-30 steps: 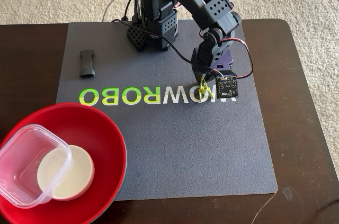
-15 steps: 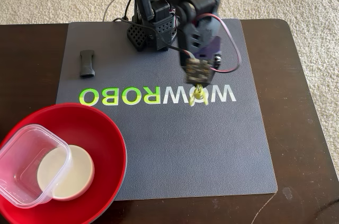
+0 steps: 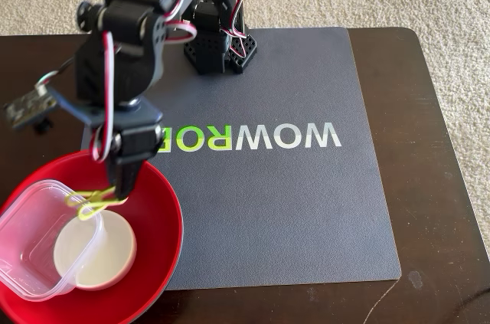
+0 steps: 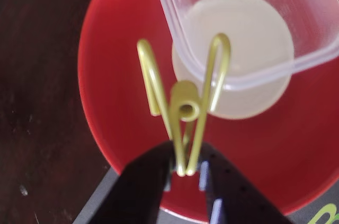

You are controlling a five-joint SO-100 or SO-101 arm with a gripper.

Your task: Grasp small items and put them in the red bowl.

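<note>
Yellow-green clothespin [image 4: 184, 108] is pinched in the hand [image 4: 185, 173], above the red bowl [image 3: 161, 209].

You get even, soft daylight in the fixed view, sharp throughout, with faint sheen on the dark table [image 3: 444, 209] toward 3 o'clock and a soft highlight on the red bowl [image 3: 164, 217]. Your wrist view is softer: the gripper fingers blur, and darkness fills 9 o'clock.
</note>
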